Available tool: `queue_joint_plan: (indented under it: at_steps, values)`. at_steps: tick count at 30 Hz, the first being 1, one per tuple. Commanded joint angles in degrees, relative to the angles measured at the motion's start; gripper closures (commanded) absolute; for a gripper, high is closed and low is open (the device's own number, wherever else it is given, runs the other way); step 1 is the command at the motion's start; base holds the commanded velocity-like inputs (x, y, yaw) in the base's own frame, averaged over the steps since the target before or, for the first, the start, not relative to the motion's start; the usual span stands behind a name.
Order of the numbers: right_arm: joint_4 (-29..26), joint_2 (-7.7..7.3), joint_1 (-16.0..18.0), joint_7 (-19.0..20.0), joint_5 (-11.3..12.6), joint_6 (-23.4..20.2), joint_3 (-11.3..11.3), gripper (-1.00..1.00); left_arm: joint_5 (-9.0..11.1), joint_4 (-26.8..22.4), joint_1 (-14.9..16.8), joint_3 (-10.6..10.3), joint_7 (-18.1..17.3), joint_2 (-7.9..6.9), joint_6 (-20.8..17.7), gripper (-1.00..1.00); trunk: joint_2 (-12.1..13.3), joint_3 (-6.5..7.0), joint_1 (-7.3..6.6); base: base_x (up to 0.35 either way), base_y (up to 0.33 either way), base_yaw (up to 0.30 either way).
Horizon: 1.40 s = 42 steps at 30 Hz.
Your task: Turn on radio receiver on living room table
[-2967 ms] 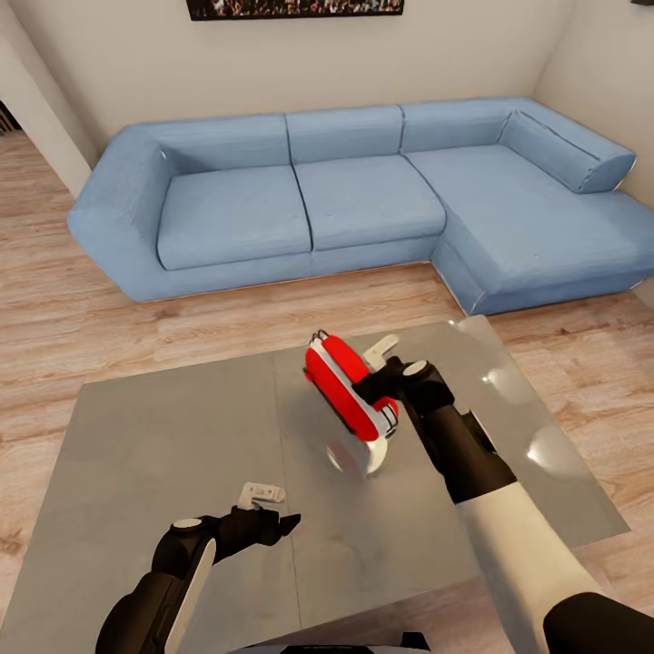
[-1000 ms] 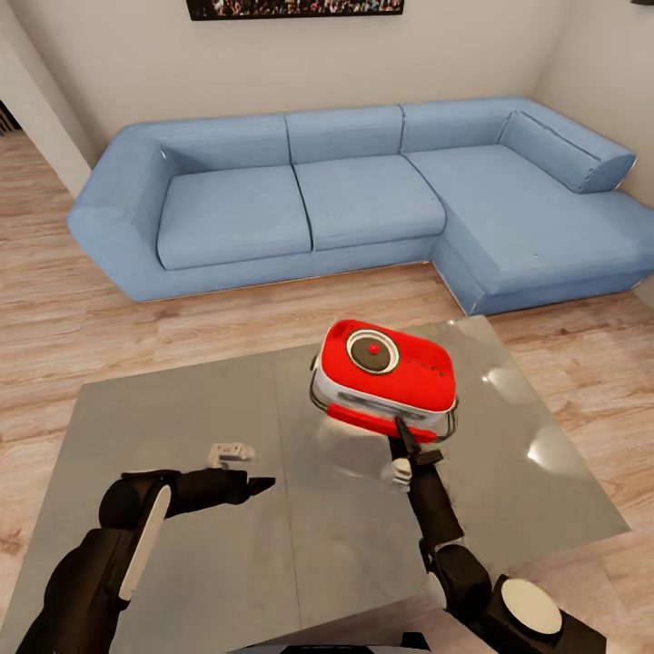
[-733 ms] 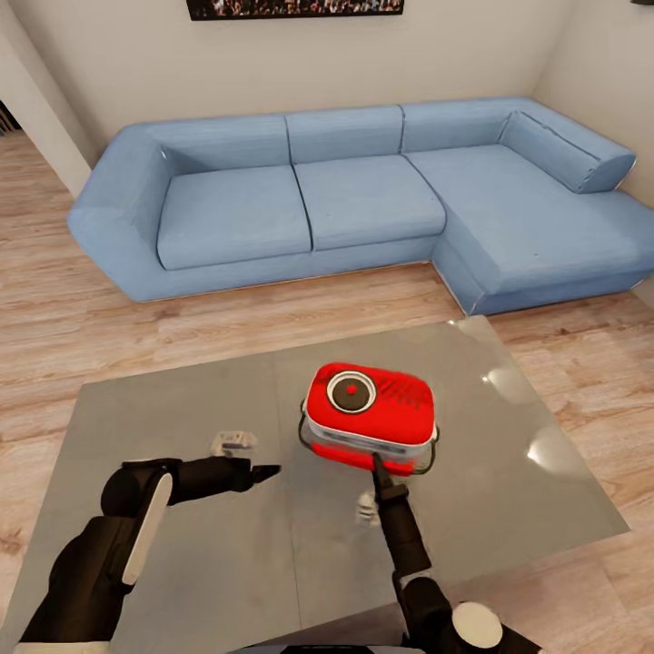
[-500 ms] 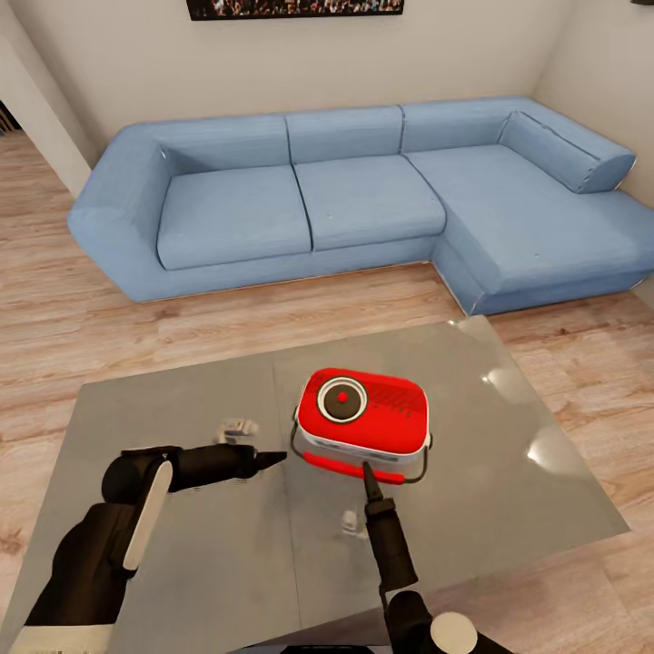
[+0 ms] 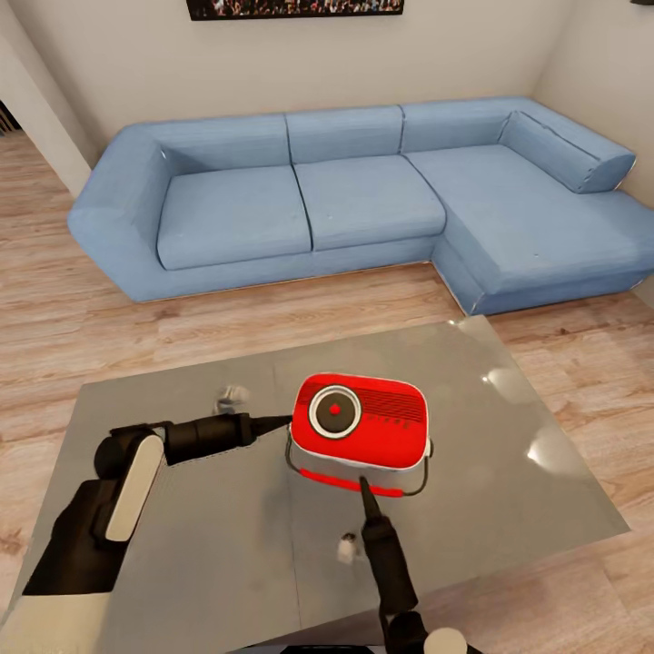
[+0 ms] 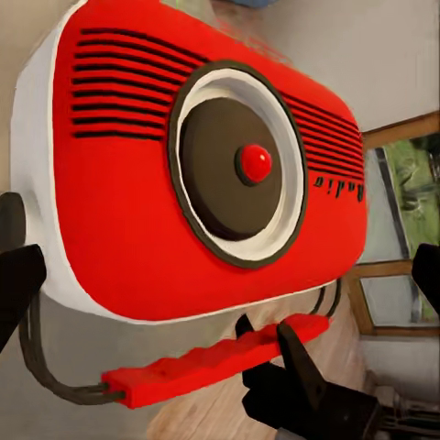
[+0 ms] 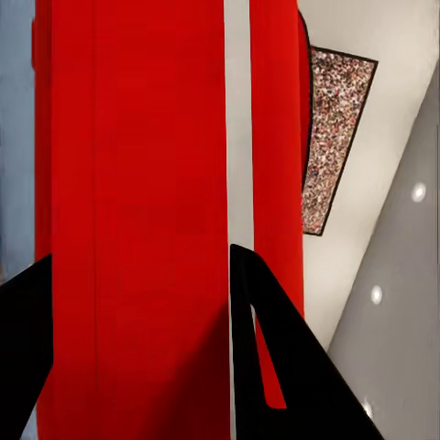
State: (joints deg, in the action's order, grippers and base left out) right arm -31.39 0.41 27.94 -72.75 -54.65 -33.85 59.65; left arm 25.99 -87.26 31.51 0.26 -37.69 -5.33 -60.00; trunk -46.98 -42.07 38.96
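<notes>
Your right gripper [image 5: 362,484] pinches the red bar of the loop handle [image 5: 350,480], holding the radio receiver [image 5: 361,432] above the table [image 5: 182,536], dial [image 5: 333,411] facing up. Your left gripper [image 5: 277,421] points at its white-trimmed side; whether its fingers are spread, you cannot tell. Grille slots flank the dial. The blue sofa [image 5: 363,195] sits beyond.

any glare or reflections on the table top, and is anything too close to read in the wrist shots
Head view: bright ceiling-light spots glare on the glossy table at right. Left wrist view: radio receiver sharp, its dial clear. Right wrist view: so close it's just red and white bands.
</notes>
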Motion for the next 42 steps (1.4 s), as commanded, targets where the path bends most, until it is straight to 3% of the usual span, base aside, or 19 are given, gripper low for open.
queue_joint_plan:
  at_steps: [1,2,4,10,11,30,34,42]
  values:
    - [0.1,0.01,0.0,-0.5,-0.1,-0.2,0.7,1.0,1.7,0.0,0.3,0.0,0.0,-0.64,0.0,-1.0,0.0,0.0,0.0,0.0,0.0,0.0]
    - [0.2,0.02,0.0,-1.2,0.0,-0.2,2.3,1.0,3.7,0.0,0.5,0.0,0.0,-1.68,0.0,-1.0,0.0,0.0,0.0,0.0,0.0,0.0]
    - [0.2,0.03,0.0,-1.7,0.1,-0.3,3.5,1.0,4.8,0.1,0.7,0.0,0.1,-2.51,0.0,-1.0,0.0,0.0,0.0,0.0,0.0,0.0]
    - [0.3,0.04,-2.0,-3.7,0.1,-2.7,4.9,1.0,6.0,0.2,0.8,0.0,0.1,-3.4,0.0,-1.0,0.0,0.0,0.0,0.0,0.0,0.0]
    - [0.3,0.02,-2.4,-4.2,0.0,-3.2,5.0,1.0,6.0,0.2,0.8,0.0,0.1,-3.42,0.0,1.0,0.0,0.0,0.0,0.0,0.0,0.0]
    - [-0.4,0.28,-3.0,-4.5,0.7,-3.0,5.2,1.0,6.0,0.2,0.8,-0.4,0.2,-3.02,0.0,1.0,0.0,0.0,0.0,0.0,0.0,0.0]
    - [-0.4,1.64,-3.0,-4.8,0.7,-3.2,5.1,1.0,6.0,0.2,0.8,-0.4,0.3,-3.03,0.0,1.0,0.0,0.0,0.0,0.0,0.0,0.0]
    - [-0.4,2.18,-3.0,-4.9,0.6,-3.2,5.1,1.0,5.9,0.3,0.8,-0.5,0.3,-3.02,0.0,1.0,0.0,0.0,0.0,0.0,0.0,0.0]
